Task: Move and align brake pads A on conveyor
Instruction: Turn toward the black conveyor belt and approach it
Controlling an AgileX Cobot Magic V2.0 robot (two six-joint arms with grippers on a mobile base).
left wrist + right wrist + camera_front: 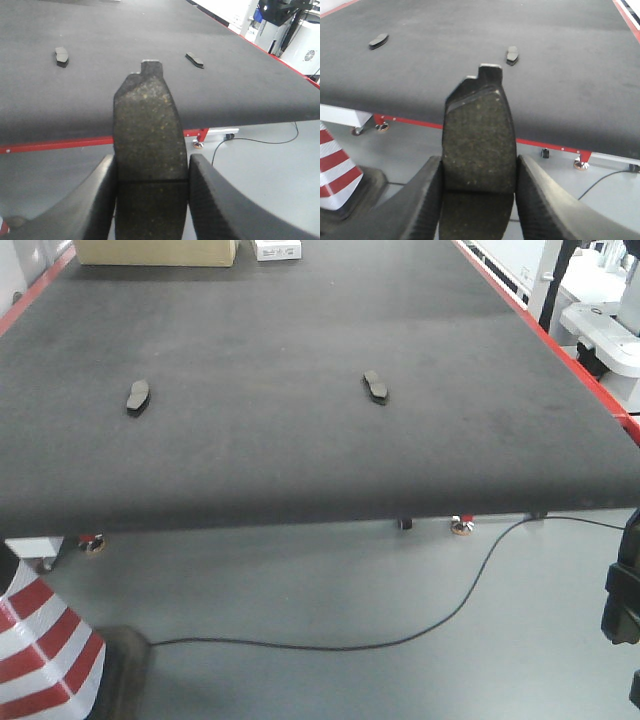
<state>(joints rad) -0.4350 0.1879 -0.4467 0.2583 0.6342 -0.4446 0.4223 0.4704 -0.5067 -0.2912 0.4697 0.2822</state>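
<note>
Brake pads lie two on the conveyor (300,360): one on the left (138,395), one on the right (376,386), well apart. Your left gripper (150,180) holds nothing between its fingers, and your right gripper (479,175) is empty too; both are held short of the belt's near edge, fingers pointing forward. Move each pad on the belt, then, as a judgement, set it flat in line with the other, matching its heading before you release.
</note>
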